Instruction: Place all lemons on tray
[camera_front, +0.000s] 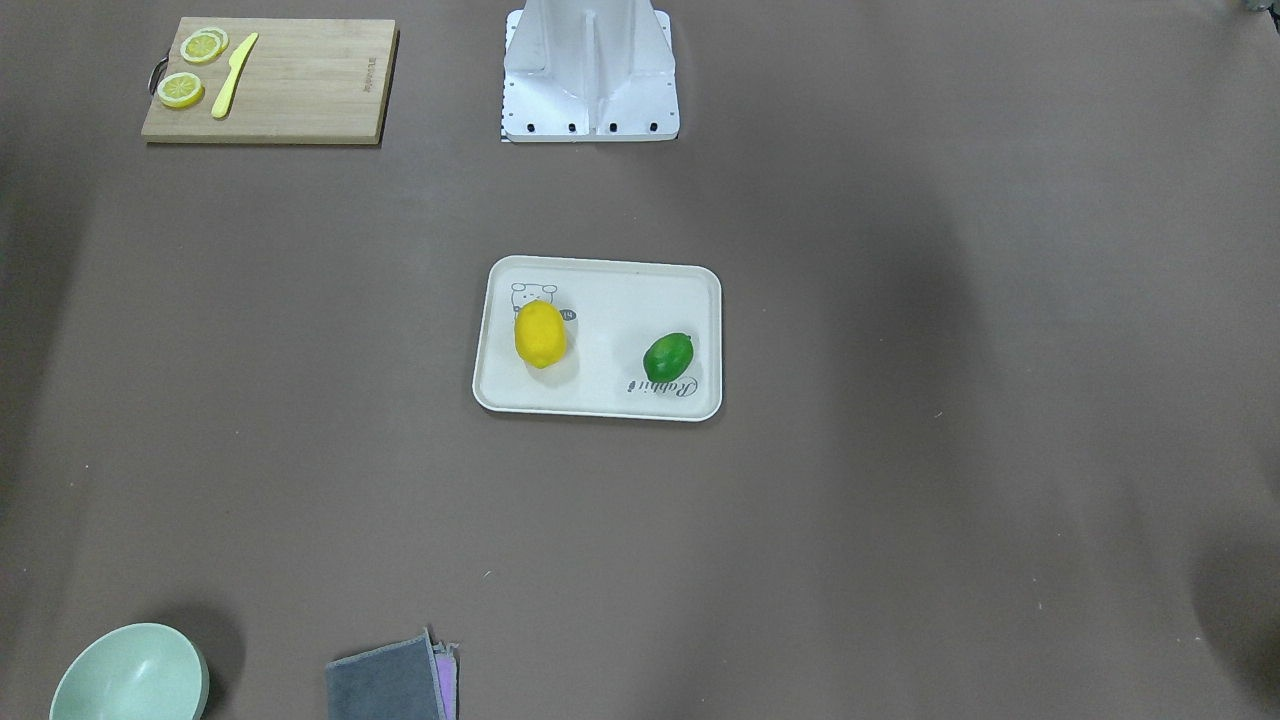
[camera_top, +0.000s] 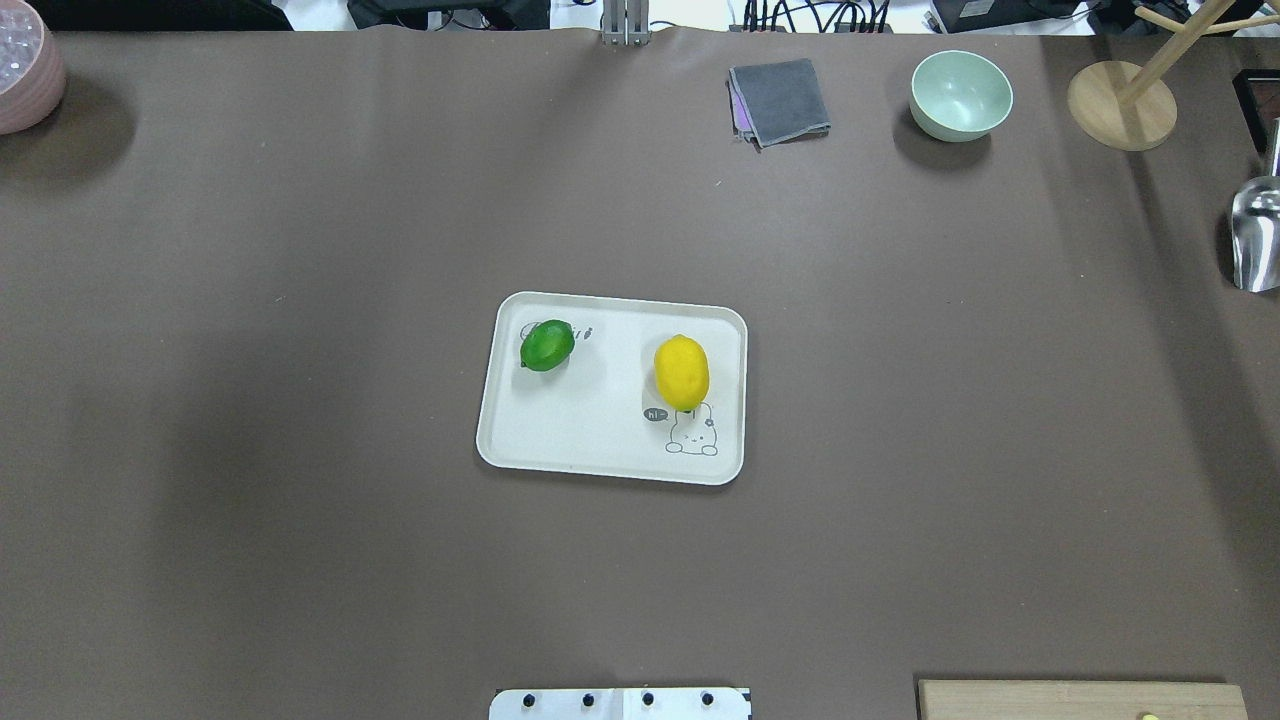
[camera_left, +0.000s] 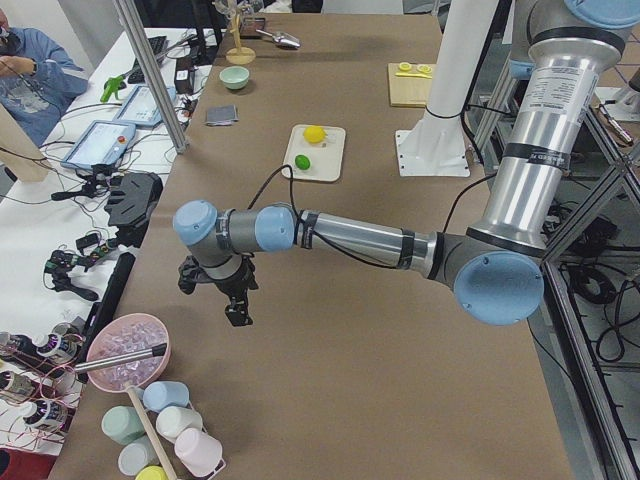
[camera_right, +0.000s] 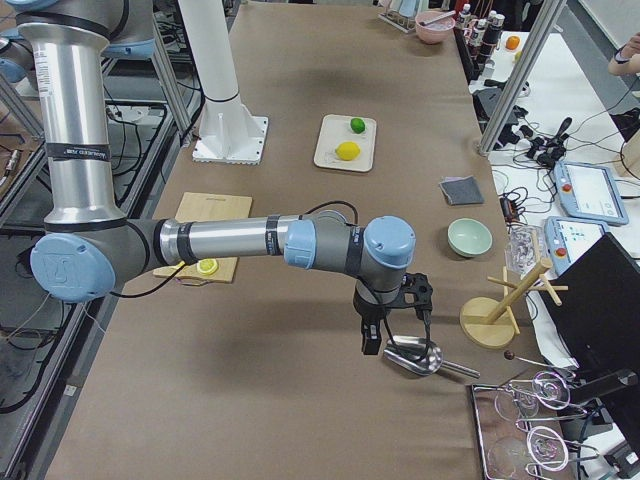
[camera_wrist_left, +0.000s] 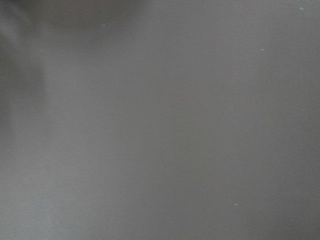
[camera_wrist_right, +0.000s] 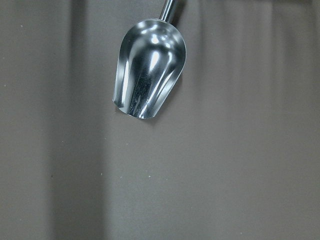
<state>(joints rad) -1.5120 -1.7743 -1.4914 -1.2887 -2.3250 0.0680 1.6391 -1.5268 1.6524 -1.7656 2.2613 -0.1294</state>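
Note:
The cream tray (camera_front: 600, 300) lies at the table's middle. The yellow lemon (camera_front: 540, 335) rests on it beside the animal drawing, and the green lemon (camera_front: 668, 357) rests on it by the script word. Both also show in the overhead view, yellow (camera_top: 681, 372) and green (camera_top: 547, 345). My left gripper (camera_left: 232, 300) hangs over bare table near the left end, far from the tray. My right gripper (camera_right: 395, 335) hangs over a metal scoop (camera_wrist_right: 150, 70) near the right end. Both grippers show only in side views, and both are open.
A wooden cutting board (camera_front: 300, 90) holds lemon slices and a yellow knife. A mint bowl (camera_front: 130, 675) and a folded grey cloth (camera_front: 390, 685) sit at the far edge. A wooden stand (camera_top: 1120, 100) and a pink bowl (camera_top: 25, 65) stand at the far corners.

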